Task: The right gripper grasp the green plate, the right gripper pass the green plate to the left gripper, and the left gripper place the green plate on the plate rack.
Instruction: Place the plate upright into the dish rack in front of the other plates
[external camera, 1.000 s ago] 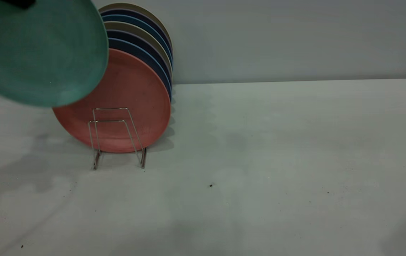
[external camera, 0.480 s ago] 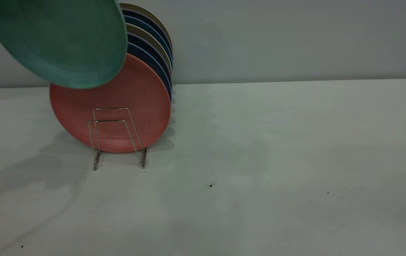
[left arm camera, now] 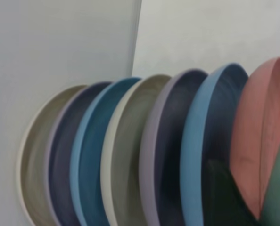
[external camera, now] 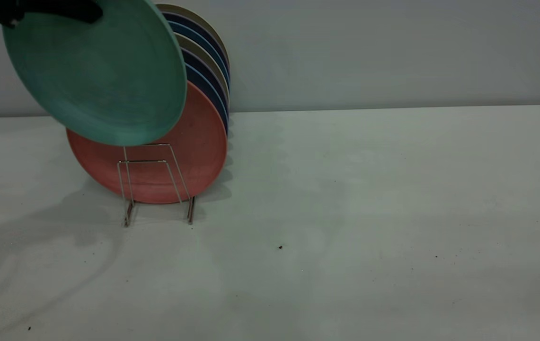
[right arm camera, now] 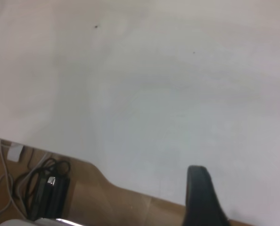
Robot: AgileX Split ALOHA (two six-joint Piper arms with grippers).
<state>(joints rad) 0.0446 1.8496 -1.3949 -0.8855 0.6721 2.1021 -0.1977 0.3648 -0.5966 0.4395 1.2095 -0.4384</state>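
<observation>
Now: left end effector (external camera: 45, 10) clamps the top rim of the green plate (external camera: 97, 76).
Round matte plate hangs tilted above the wire plate rack (external camera: 156, 182), overlapping the salmon-pink plate (external camera: 175, 156); right end effector: above the table near its edge.

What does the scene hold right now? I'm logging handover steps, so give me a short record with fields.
held item: green plate, tilted, in the air in front of the racked plates
holder: left claw, clamped on its upper edge
plate rack: front loops unfilled
front racked plate: salmon-pink plate, upright
behind it: dark blue plates and beige ones
right claw: off by the table's edge; only one finger shows
placement: not yet done
</observation>
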